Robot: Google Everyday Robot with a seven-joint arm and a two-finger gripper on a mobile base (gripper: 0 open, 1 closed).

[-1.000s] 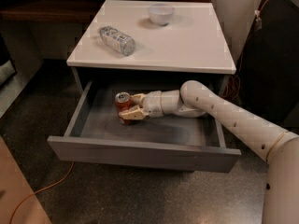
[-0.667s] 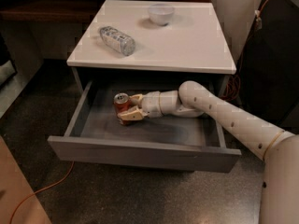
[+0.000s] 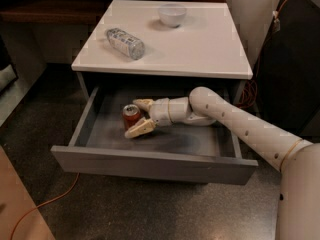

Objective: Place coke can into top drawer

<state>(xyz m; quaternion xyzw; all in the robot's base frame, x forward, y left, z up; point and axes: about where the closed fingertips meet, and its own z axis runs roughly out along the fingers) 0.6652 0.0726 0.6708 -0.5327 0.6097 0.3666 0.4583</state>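
Note:
The coke can (image 3: 131, 115), red with a silver top, stands upright on the grey floor of the open top drawer (image 3: 150, 165), in its left half. My gripper (image 3: 131, 118) reaches into the drawer from the right. Its two tan fingers (image 3: 140, 128) are spread on either side of the can with a small gap to it, so the gripper is open around the can. My white arm (image 3: 235, 121) crosses over the drawer's right side.
On the white cabinet top (image 3: 200, 49) lie a clear crinkled plastic bottle (image 3: 125, 43) at the left and a small white bowl (image 3: 172, 15) at the back. An orange cable (image 3: 45, 204) runs over the dark floor at the front left.
The fingers have spread much wider apart around the can. The can sits slightly lower and the arm stays in place.

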